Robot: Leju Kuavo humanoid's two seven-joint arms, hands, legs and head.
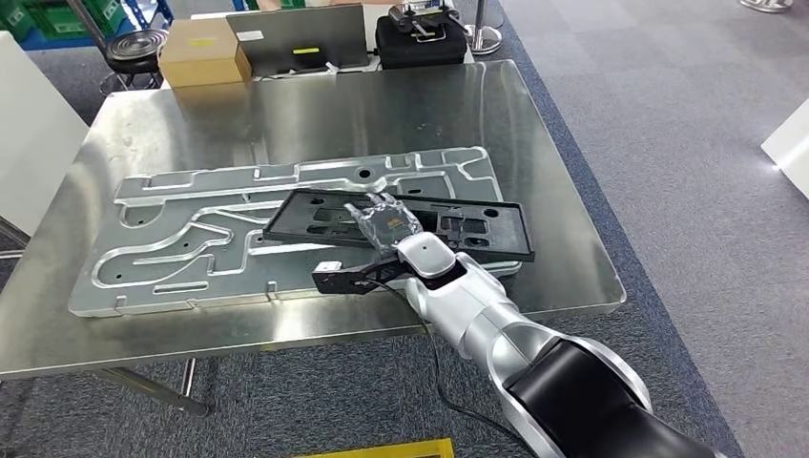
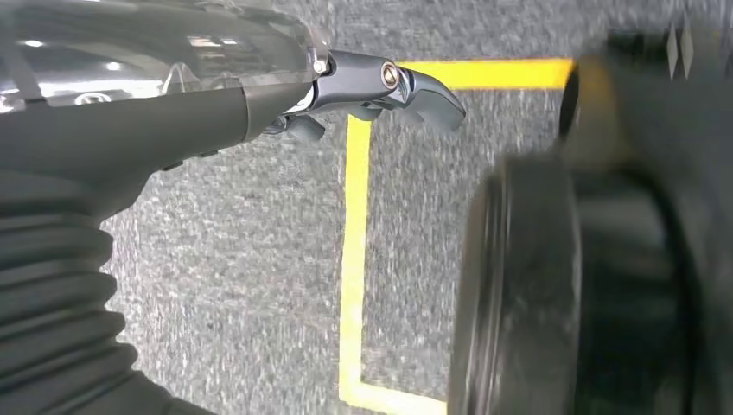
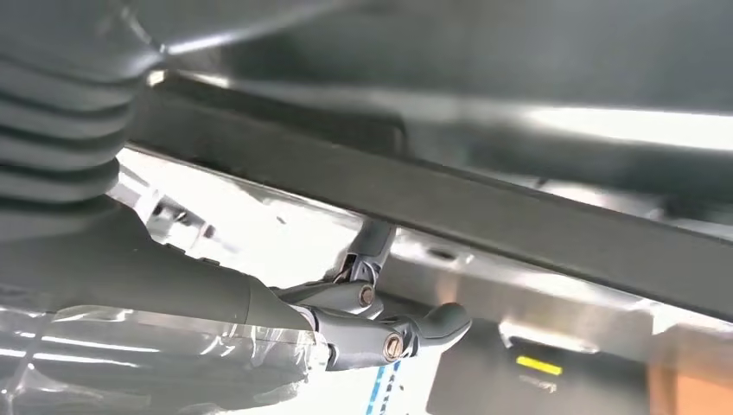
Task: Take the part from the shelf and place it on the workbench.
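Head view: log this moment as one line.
right hand: on black part | black part: lying on silver plate, on workbench | left hand: hanging, holds nothing

- Head view: bright, even overhead light; the steel workbench (image 1: 534,124) carries broad soft reflections, with a pale glare patch toward its far edge.
- Head view: sharp across the frame; a white glare spot sits on the grey floor (image 1: 777,164) at the right edge.
- Left wrist view: the yellow floor tape (image 2: 353,259) is fairly crisp; the dark body part beside it is heavily blurred.
- Right wrist view: dim above, with the bright surface beyond the black part (image 3: 484,207) overexposed; background soft.
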